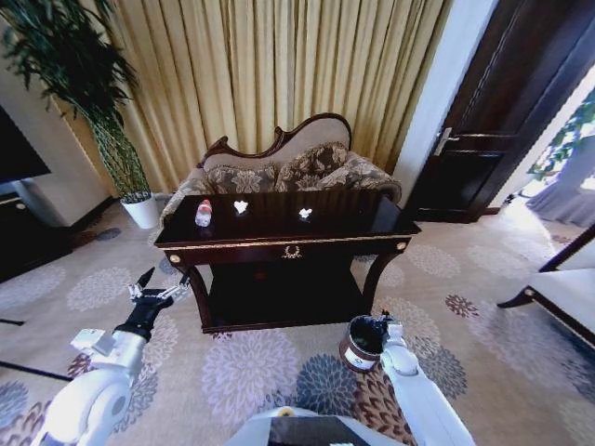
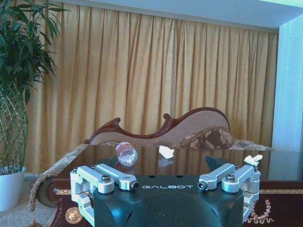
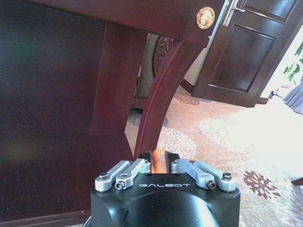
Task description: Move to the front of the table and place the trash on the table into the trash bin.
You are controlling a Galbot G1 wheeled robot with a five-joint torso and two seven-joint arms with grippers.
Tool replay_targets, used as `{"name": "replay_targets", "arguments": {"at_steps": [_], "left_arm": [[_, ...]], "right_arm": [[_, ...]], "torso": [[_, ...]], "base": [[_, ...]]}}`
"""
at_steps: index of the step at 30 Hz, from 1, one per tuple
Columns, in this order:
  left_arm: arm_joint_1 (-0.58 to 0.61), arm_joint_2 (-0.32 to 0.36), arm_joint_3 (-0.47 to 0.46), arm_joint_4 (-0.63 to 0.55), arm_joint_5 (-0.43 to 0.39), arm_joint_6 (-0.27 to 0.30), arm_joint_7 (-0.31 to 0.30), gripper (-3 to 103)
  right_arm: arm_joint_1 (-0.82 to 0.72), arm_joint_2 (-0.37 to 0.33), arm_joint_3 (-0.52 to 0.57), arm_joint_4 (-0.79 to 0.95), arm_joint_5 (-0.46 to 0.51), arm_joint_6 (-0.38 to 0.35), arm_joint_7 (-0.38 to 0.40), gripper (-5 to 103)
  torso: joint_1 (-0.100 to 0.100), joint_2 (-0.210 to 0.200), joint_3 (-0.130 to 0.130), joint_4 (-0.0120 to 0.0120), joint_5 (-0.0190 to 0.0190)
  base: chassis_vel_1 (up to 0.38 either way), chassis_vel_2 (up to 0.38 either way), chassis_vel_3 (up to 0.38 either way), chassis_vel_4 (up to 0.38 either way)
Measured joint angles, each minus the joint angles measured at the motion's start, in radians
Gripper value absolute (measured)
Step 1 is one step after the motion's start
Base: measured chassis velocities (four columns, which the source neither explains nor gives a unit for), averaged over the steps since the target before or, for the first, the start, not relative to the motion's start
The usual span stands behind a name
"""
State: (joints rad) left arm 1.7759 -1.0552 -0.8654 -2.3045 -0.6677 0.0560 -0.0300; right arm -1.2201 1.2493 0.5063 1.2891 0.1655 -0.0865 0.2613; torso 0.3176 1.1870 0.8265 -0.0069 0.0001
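The dark table [image 1: 279,229] stands ahead of me, in front of a sofa. On its top lie the trash items: a clear bottle with a red cap [image 1: 203,213] at the left and two white paper wads [image 1: 241,206] [image 1: 305,213]. My left gripper [image 1: 156,286] hovers open near the table's front left leg; its wrist view shows the bottle [image 2: 127,153] and the wads [image 2: 166,151] [image 2: 253,159]. My right gripper [image 1: 380,324] hangs over the dark-brown trash bin [image 1: 354,356], opening around a small reddish-orange piece [image 3: 158,160].
A patterned sofa [image 1: 279,172] sits behind the table before gold curtains. A potted plant in a white pot [image 1: 141,211] stands at the back left, a dark door [image 1: 502,121] at the back right. Another furniture piece [image 1: 558,288] juts in at the right. Flowered carpet lies around.
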Motion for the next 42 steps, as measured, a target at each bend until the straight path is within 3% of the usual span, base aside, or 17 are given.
{"name": "replay_targets", "arguments": {"at_steps": [7,9,12,13,16,19,23,34,42], "left_arm": [[0.001,-0.007,0.002,0.003,0.001,-0.008,0.009,100],[0.001,-0.007,0.003,0.003,0.002,-0.008,0.009,100],[-0.001,-0.008,0.007,0.004,0.003,-0.01,0.01,100],[-0.001,-0.008,0.007,0.004,0.003,-0.01,0.01,100],[-0.004,-0.008,0.01,0.008,0.003,-0.011,0.011,100],[-0.006,-0.007,0.011,0.009,0.004,-0.011,0.011,100],[-0.009,-0.004,0.009,0.011,0.001,-0.013,0.011,100],[-0.018,0.004,0.006,-0.009,-0.005,-0.01,0.01,100],[-0.052,0.013,0.009,-0.026,-0.042,0.032,-0.019,100]], "right_arm": [[-0.002,0.007,0.004,0.007,-0.016,-0.003,0.006,46],[-0.002,0.007,0.005,0.008,-0.02,-0.001,0.009,46],[-0.013,0.005,0.009,0.035,-0.02,0.01,0.016,62],[-0.013,0.005,0.009,0.035,-0.02,0.01,0.016,62],[-0.056,-0.016,0.007,0.181,0.017,0.011,0.024,80],[-0.078,-0.033,0.001,0.269,0.045,-0.007,0.027,85],[-0.121,-0.091,-0.022,0.534,0.135,-0.097,0.062,99],[-0.158,-0.164,-0.053,0.853,0.271,-0.19,0.092,100],[-0.173,-0.197,-0.054,0.94,0.347,-0.178,0.061,100]], "torso": [[0.0,0.0,0.0,0.0,0.0002],[0.0,0.0,0.0,0.0,0.0001],[0.0,0.0,0.0,0.0001,0.0002],[0.0,0.0,0.0,0.0001,0.0002],[0.0,0.0,0.0,-0.0001,0.0003],[0.0,0.0,0.0,0.0,0.0],[0.0,0.0,0.0,0.0,-0.0001],[0.0,0.0,0.0,0.0,0.0001],[0.0,0.0,0.0,0.0,0.0001]], "base": [[0.0,0.0,0.0,0.0],[0.0,0.0,0.0,0.0],[0.0,0.0,0.0,0.0],[0.0,0.0,0.0,0.0],[0.0,0.0,0.0,0.0],[0.0,0.0,0.0,0.0],[0.0,0.0,0.0,0.0],[0.0,0.0,0.0,0.0],[0.0,0.0,0.0,0.0]]}}
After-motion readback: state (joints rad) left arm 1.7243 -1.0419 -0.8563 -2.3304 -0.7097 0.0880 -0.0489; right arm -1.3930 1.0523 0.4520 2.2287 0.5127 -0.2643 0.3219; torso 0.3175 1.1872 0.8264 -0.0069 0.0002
